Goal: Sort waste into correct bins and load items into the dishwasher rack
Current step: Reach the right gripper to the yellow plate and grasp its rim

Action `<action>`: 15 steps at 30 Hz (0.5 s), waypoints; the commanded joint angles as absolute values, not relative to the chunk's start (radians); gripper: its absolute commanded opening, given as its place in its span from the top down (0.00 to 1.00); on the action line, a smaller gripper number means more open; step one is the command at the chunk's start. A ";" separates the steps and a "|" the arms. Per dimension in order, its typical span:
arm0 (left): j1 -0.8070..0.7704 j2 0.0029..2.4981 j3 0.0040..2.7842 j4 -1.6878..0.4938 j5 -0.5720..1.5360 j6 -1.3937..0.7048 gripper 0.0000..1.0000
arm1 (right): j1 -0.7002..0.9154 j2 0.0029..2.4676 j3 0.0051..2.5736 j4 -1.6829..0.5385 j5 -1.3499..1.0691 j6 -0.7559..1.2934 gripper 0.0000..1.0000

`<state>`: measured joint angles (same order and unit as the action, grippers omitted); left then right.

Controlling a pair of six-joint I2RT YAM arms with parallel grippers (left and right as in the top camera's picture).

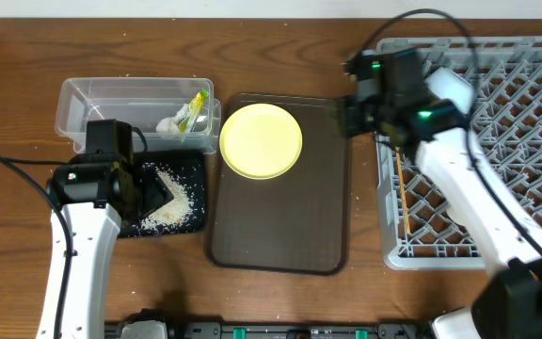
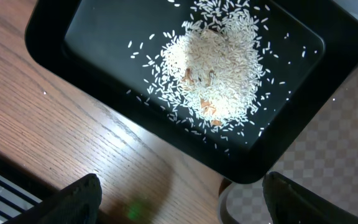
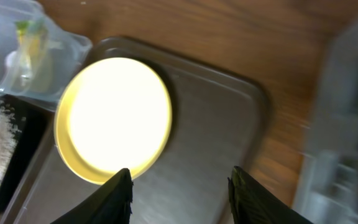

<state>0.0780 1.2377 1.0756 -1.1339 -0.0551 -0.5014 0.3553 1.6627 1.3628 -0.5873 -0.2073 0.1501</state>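
Now, your left jaws stand wide apart and empty above the black tray (image 2: 104, 43), where the rice (image 2: 213, 74) lies heaped. Your right jaws are parted, holding nothing, over the brown tray (image 3: 222, 130); the yellow plate (image 3: 114, 115) sits in its far-left corner.

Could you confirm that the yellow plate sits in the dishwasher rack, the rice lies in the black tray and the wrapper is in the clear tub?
Not quite: the overhead view shows the yellow plate on the dark brown serving tray, not in the dishwasher rack. The rice does lie in the black tray and the wrapper is in the clear tub.
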 commanded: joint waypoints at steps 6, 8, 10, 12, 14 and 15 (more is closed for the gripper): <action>0.083 1.234 1.082 -1.140 -0.060 -0.515 0.14 | 0.472 1.888 1.375 -0.480 -0.127 0.251 0.50; 0.083 1.234 1.082 -1.140 -0.060 -0.515 0.14 | 0.492 1.943 1.375 -0.448 -0.119 0.276 0.50; 0.083 1.234 1.082 -1.140 -0.060 -0.515 0.14 | 0.506 1.983 1.375 -0.429 -0.104 0.306 0.50; 0.083 1.234 1.082 -1.140 -0.060 -0.515 0.14 | 0.516 2.022 1.375 -0.410 -0.093 0.335 0.52; 0.083 1.234 1.082 -1.140 -0.060 -0.515 0.14 | 0.521 2.049 1.375 -0.394 -0.093 0.357 0.54; 0.083 1.234 1.082 -1.140 -0.060 -0.515 0.14 | 0.522 2.061 1.375 -0.390 -0.093 0.371 0.55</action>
<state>0.0780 1.2377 1.0756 -1.1347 -0.0551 -0.5014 0.5102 2.0350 1.3640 -0.4007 -0.1158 0.3042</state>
